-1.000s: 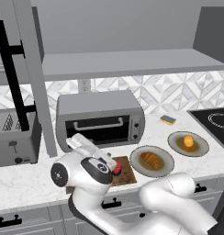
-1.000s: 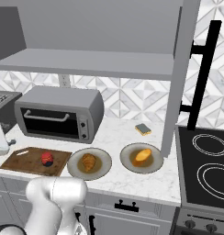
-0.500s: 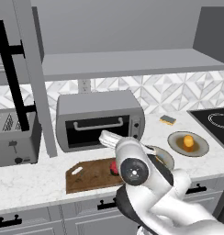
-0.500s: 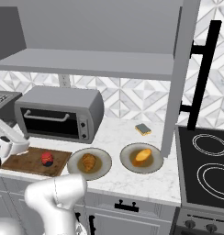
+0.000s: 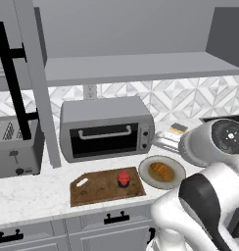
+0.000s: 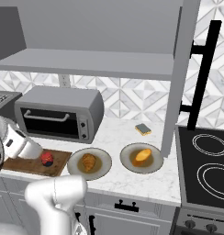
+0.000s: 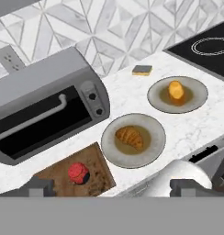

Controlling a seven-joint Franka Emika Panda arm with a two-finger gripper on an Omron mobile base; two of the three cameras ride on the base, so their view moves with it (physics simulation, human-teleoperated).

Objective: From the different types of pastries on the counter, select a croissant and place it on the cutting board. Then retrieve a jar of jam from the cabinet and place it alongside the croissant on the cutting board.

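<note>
— Two plates on the counter (image 6: 127, 133), is that right?

— Yes. The nearer grey plate (image 7: 153, 147) carries the croissant (image 7: 129, 137), golden-brown and ridged. The second plate (image 7: 196, 102), closer to the black cooktop (image 6: 210, 160), carries the small round orange-yellow bun (image 7: 176, 89). The two plates sit near each other without touching.

— And the cutting board?

— The cutting board (image 5: 94, 191) lies flat on the marble top in front of the toaster oven (image 5: 106, 127), just beside the croissant's plate. Its slot-shaped handle hole is in the far left corner in the left base view.

— Anything on it?

— The jar of jam (image 5: 123, 178), red with a red lid, stands upright toward the end of the board nearest the croissant's plate.

— So the croissant is not on the board?

— No, it rests on its plate, apart from the board.

— What about the gripper?

— In the hand view the gripper (image 7: 114, 188) has its two dark tips at the bottom edge, spread wide apart, with nothing between them. It is raised above the counter, looking down on board and plates.

— Anything else around?

— A yellow-and-dark sponge (image 7: 142, 69) lies by the tiled backsplash, well behind the plates. A toaster (image 5: 16, 147) stands left of the oven.
</note>
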